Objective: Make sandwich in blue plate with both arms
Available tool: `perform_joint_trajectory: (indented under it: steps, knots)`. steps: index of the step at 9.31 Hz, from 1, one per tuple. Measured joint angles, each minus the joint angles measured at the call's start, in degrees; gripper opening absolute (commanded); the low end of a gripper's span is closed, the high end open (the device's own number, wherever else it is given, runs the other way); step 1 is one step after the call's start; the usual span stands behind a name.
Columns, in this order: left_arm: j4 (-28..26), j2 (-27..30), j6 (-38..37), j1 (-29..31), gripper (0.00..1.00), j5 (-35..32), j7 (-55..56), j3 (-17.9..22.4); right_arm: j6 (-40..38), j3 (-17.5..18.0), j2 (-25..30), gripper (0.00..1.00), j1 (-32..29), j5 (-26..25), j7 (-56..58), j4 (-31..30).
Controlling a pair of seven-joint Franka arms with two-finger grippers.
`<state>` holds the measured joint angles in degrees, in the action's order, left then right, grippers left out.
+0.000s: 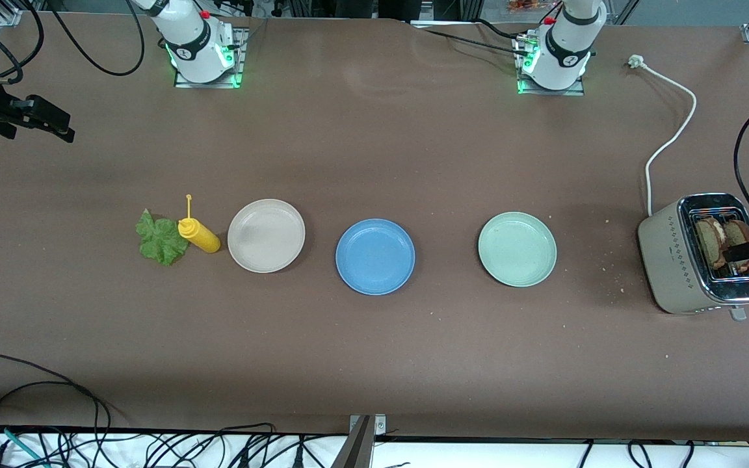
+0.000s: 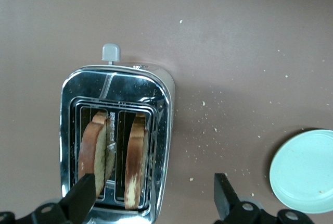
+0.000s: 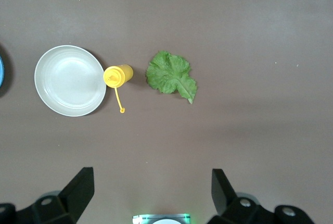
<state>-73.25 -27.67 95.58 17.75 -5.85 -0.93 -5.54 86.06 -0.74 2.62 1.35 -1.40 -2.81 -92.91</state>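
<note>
Your blue plate (image 1: pixel 375 256) sits bare at mid-table between the beige plate (image 1: pixel 266 234) and pale green plate (image 1: pixel 517 248). Two bread slices (image 2: pixel 115 156) stand in the toaster (image 1: pixel 703 253) under the left gripper (image 2: pixel 154 199), fingers wide apart; a skewed descent could jam against the slot. Over the table above the lettuce leaf (image 3: pixel 170 76) and mustard bottle (image 3: pixel 117 75), the right gripper (image 3: pixel 152 191) hangs open: reach carelessly and you topple that bottle.

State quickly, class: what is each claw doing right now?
Left claw: open, holding nothing, over the toaster.
Right claw: open, holding nothing, up over the table.
</note>
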Motion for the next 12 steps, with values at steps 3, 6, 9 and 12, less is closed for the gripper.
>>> perform_joint_trajectory:
  steps: [3, 6, 9, 12]
  knots:
    - [-0.3, -2.63, 1.89, 0.52, 1.0, -0.01, -0.09, 0.02, -0.08, -0.13, 0.0, 1.0, 0.0, -0.04, 0.0, 0.0]
    - [-1.95, -4.26, 2.24, 1.19, 0.99, -0.03, -0.09, 0.05, -0.85, -0.09, 0.0, 1.0, 0.01, -0.09, 0.0, 0.0]
    - [-5.49, -4.61, 2.3, 1.63, 1.0, -3.69, -0.06, -0.03, -0.92, -0.08, 0.0, 1.0, 0.02, -0.09, 0.0, 0.02]
    - [-5.81, -4.34, 2.39, 1.53, 1.0, -4.53, -0.05, -0.58, -1.02, 0.01, 0.0, 1.0, 0.11, -0.09, 0.44, 0.03]
